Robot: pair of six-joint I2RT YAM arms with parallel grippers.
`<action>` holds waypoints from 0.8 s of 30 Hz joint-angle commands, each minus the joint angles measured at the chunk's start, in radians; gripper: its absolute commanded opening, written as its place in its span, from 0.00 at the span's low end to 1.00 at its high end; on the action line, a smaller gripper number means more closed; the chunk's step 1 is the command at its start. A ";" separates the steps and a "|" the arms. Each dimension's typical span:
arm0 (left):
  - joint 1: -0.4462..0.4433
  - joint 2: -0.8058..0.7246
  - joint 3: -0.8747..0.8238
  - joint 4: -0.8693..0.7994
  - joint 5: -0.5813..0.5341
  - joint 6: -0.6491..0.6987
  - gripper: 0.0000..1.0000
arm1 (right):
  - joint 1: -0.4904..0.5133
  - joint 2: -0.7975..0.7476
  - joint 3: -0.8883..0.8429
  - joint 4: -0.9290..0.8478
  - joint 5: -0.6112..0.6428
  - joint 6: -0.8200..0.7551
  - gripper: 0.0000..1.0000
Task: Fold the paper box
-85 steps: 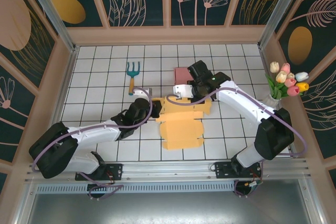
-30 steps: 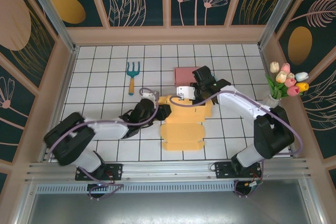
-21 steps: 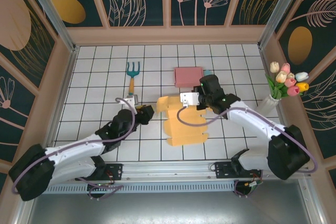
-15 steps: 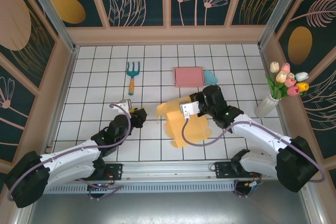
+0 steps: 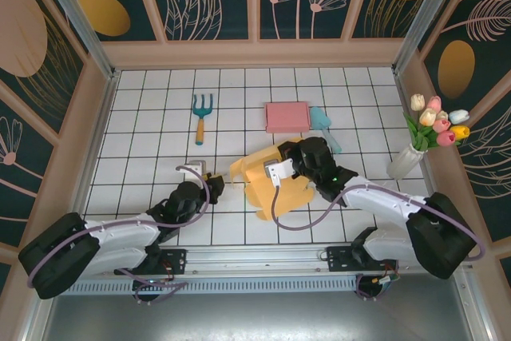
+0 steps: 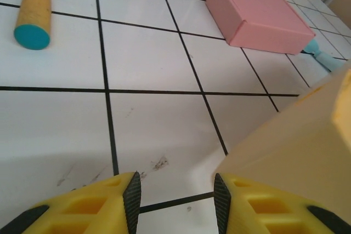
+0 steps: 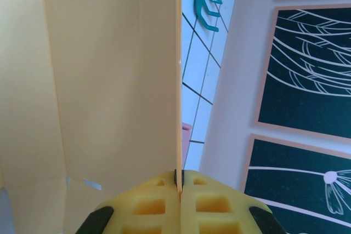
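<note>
The left arm has drawn back toward the near edge of the bench since the earlier frames. The paper box has tilted along with the right gripper.

Now the right gripper is clamped tight on one thin edge of the paper box, and a yellow panel rises straight from its jaws. From above, the sheet sits tilted, close to the middle of the near edge.

Beside it, the left gripper stands open with bare tile between its fingers, just left of the paper box.

Farther out, the pink box lies mid-bench with a teal scoop at its right side. A hand fork lies further left, and a vase of tulips stands at the right edge.
</note>
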 commanded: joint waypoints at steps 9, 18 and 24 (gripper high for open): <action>-0.008 0.113 0.004 0.162 0.107 0.071 0.44 | -0.032 0.084 -0.041 0.039 0.017 -0.050 0.00; -0.008 0.241 0.049 0.214 0.159 0.088 0.44 | -0.037 0.108 -0.052 0.031 0.040 -0.085 0.00; -0.008 0.281 0.074 0.266 0.230 0.079 0.44 | -0.037 0.116 -0.051 0.025 0.040 -0.088 0.00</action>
